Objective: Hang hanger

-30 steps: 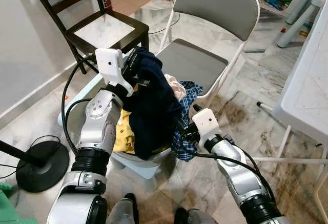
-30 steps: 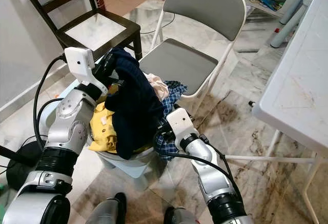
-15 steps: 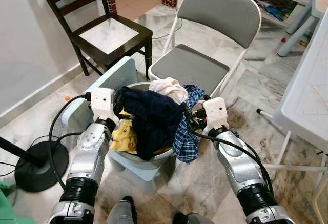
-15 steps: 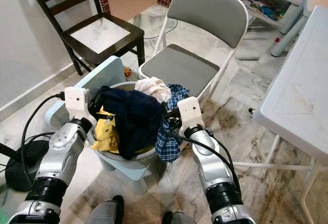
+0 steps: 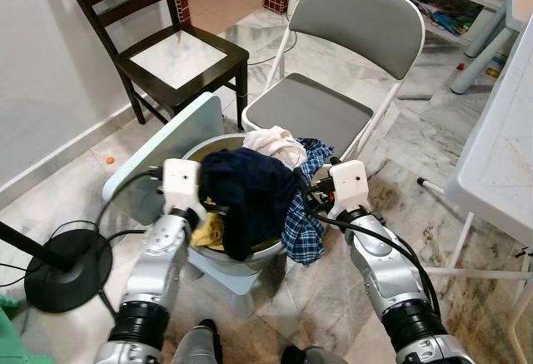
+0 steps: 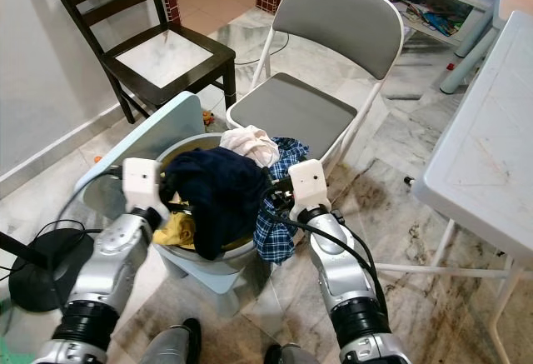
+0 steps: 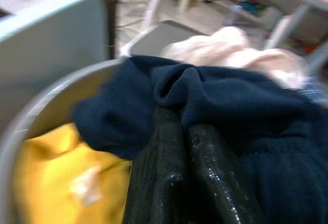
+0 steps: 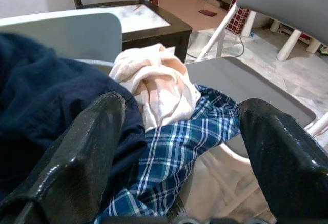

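A grey laundry bin [image 5: 243, 262] stands on a pale blue plastic chair in front of me, heaped with clothes. A navy garment [image 5: 250, 197] lies on top and hangs over the front rim. My left gripper [image 5: 208, 202] is at the bin's left side, shut on a fold of that navy cloth [image 7: 205, 93]; in the left wrist view its fingers [image 7: 169, 147] press together under the fabric. A yellow garment [image 5: 208, 232] lies below it. My right gripper [image 5: 305, 199] is open at the bin's right rim, its fingers [image 8: 87, 147] spread over a blue plaid shirt [image 8: 189, 147] and a cream cloth [image 8: 156, 83].
The backrest of the pale blue chair stands at the bin's left. A grey folding chair [image 5: 333, 106] is right behind the bin, a dark wooden chair [image 5: 179, 56] at the back left. A white table [image 5: 508, 131] lines the right side. A black round stand base [image 5: 58, 268] sits on the left floor.
My left arm has come down from a raised hold, lowering the navy garment onto the bin. My right gripper has stayed at the bin's right rim. The camera has tilted a little.
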